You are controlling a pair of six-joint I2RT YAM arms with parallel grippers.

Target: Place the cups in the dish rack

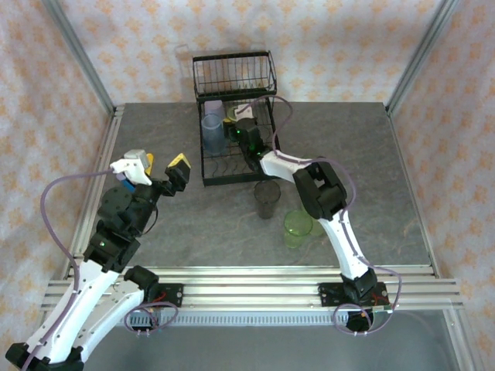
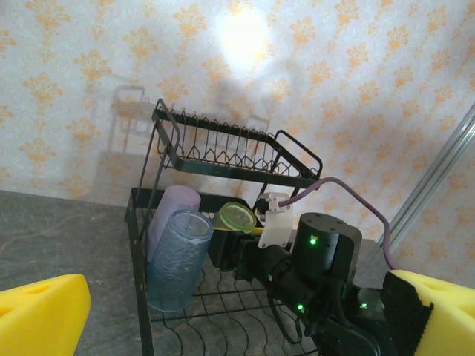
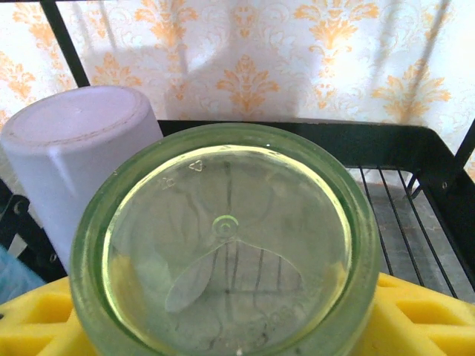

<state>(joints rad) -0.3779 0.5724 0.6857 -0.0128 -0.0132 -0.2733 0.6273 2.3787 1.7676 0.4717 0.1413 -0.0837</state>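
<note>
Lavender cup (image 2: 174, 211) and blue cup (image 2: 177, 259) sit in the dish rack (image 1: 229, 182); the right pincer (image 1: 240, 122) grips a green cup (image 3: 226, 245) beside them. Grey cup (image 1: 267, 199) and second green cup (image 1: 297, 228) stand on the tabletop (image 1: 371, 178), not yet loaded; left pincer (image 1: 157, 166) gapes empty.

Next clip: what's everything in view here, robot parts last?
black wire dish rack: one, black, far centre
lavender translucent plastic cup: one, lavender, rack's left side
light blue translucent plastic cup: one, blue, rack, beside lavender
held light green translucent plastic cup: one, green, gripped over rack
smoky dark grey plastic cup: one, grey, upright before rack
loose light green plastic cup: one, green, upright beside grey one
grey table: one, grey, under everything
left gripper: one, yellow pads, open, left of rack
right gripper: one, yellow pads, shut on green cup
</note>
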